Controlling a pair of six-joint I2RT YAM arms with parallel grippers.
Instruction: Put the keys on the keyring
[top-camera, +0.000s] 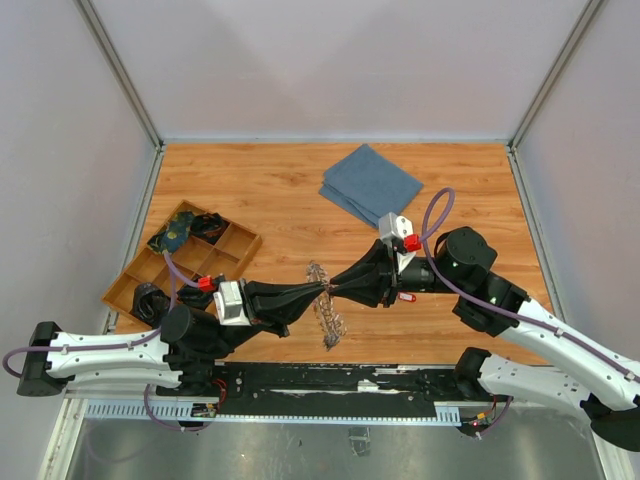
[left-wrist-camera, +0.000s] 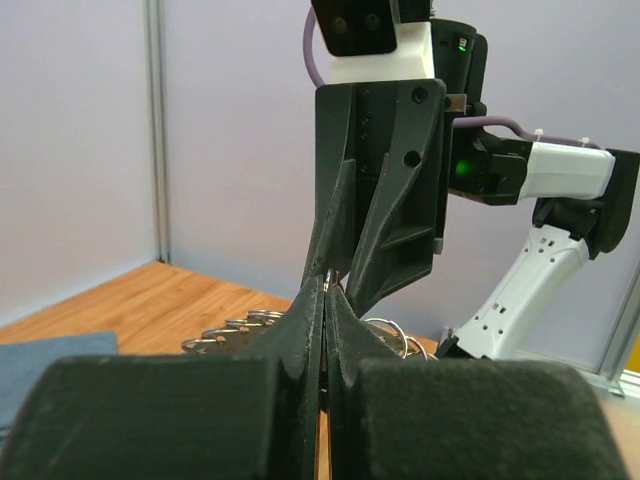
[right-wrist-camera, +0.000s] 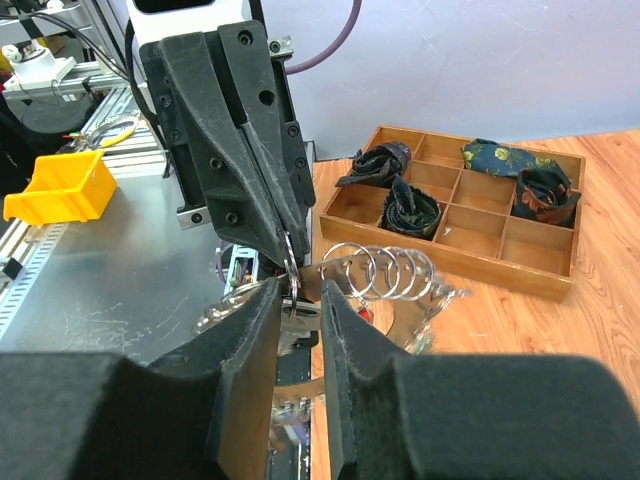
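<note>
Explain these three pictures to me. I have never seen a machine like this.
Two robot arms are bolted at the near edge of a wooden table. The wide picture comes from a fixed camera above and behind them: the left arm on the left, the right arm on the right. The other two come from a camera on each wrist, so the black wedges at the bottom are that arm's own jaws, facing the other arm's. On the table are a folded blue cloth and a wooden compartment tray holding dark fabric bundles. In the middle is the keyring, a silvery cluster of loops. The two pairs of jaws are tip to tip, the left closed and nipping a bit of its metal, the right still slightly open and closing on it. Whether a key is held too, I cannot tell.
</note>
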